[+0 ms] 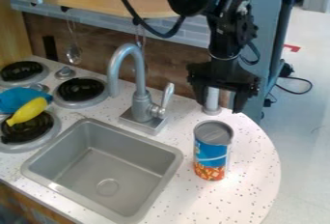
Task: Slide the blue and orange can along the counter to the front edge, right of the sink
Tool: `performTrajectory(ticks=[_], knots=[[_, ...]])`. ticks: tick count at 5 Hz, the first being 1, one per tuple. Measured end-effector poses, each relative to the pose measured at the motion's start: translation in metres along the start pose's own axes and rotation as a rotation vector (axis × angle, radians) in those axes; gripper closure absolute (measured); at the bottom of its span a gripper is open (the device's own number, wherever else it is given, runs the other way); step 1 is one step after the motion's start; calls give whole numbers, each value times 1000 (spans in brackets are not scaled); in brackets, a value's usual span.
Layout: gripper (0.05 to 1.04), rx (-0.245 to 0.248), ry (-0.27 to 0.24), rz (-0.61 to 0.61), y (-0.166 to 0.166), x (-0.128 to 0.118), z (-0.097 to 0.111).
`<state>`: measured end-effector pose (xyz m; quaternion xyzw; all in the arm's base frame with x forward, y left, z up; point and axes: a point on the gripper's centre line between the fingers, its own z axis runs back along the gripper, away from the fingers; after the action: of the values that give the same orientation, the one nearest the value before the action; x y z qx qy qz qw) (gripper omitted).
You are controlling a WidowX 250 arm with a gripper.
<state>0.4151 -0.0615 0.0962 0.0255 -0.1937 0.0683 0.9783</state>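
Gripper: the black gripper [220, 105] hangs from the arm [226, 27] with its jaws parted wide, nothing clasped between them.
Silver post: the short post [211, 103] at the back shows in the gap between the jaws; from where I stand, I can't quite tell whether they touch it.
Can: the blue-and-orange can [211, 156] stands upright on the rounded end of the worktop [251, 170], near the gripper but clear of its grasp, grey end up.
Progress: nothing is held or raised; the can rests on the worktop, ungrasped and outside the sink [135, 167].
Faucet: the grey faucet [139, 78] rises behind the basin, its lever [167, 95] standing up on the side toward the post.
Stove: over at the far side from the can, a yellow banana-shaped toy [27, 111] lies over the front burner [26, 129], against a blue thing [20, 98].
Wall: a spoon [73, 53] hangs behind the burners.
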Motion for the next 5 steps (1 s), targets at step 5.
performTrajectory(ticks=[5], knots=[[83,50,-11,-38,13,47,-61]])
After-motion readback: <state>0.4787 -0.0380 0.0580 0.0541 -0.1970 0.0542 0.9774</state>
